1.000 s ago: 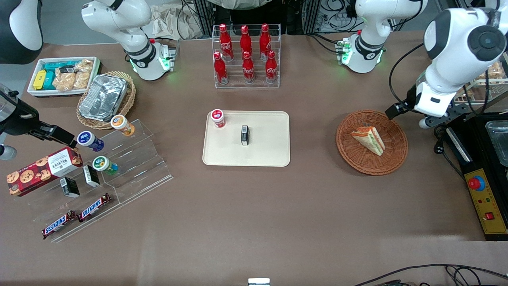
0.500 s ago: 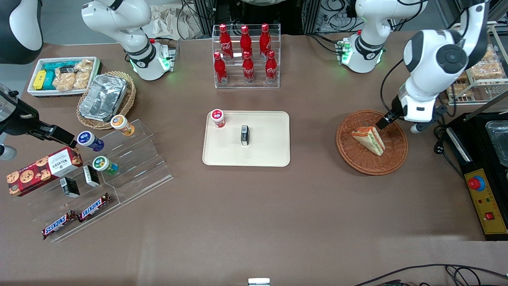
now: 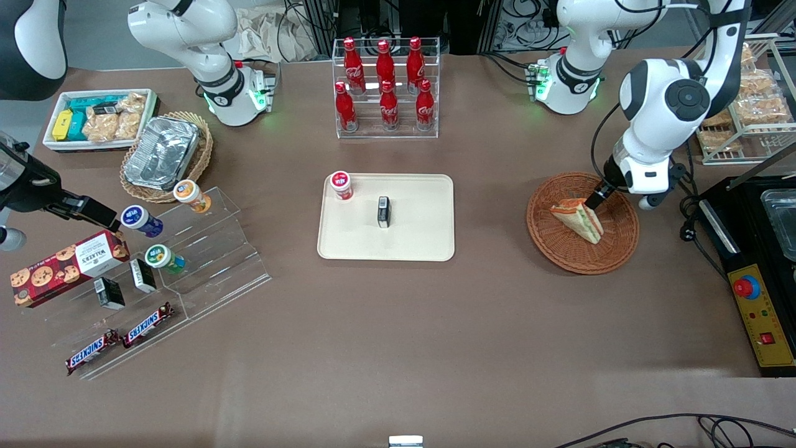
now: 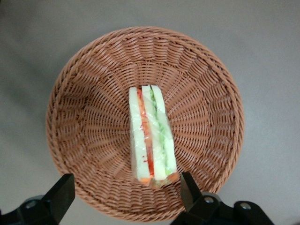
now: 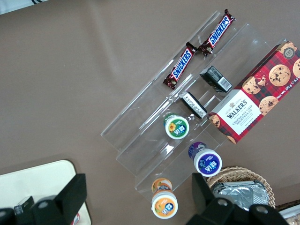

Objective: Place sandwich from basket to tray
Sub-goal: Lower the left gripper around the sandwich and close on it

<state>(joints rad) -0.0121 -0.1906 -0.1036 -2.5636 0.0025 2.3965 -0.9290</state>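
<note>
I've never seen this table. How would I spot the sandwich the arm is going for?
Start at the cream tray in the table's middle, then look toward the working arm's end to the round reddish-brown basket. The sandwich lies in it, under the open gripper. It is the only thing in that basket: a white bread wedge with green, orange and red layers.

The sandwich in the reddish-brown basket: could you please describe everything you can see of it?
The sandwich is a triangular wedge of white bread with red, orange and green filling layers, apparently wrapped in clear film. It lies near the middle of the round woven basket, resting on the weave, toward the working arm's end of the table. The gripper hovers above it, fingers open to either side of its wide end, not visibly touching it.
</note>
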